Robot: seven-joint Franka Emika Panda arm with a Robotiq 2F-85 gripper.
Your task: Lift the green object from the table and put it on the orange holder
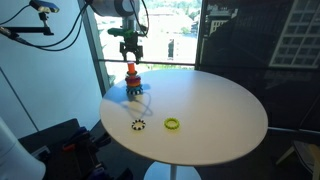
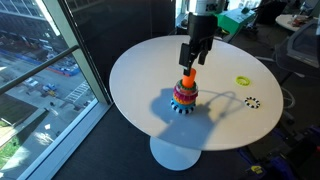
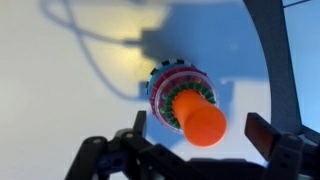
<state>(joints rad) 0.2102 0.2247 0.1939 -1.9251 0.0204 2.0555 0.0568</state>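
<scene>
Jaws spread over ringed orange holder (image 3: 203, 120)

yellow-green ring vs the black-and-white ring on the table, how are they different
The yellow-green ring is one plain colour; the black-and-white ring is patterned in two. The yellow-green ring's outline looks smooth, the black-and-white ring's toothed. Both lie flat on the white table, apart from each other.

Bright orange holder (image 3: 203, 120), yellow-green ring (image 1: 173, 124), black-and-white toothed ring (image 1: 138, 125).
</scene>
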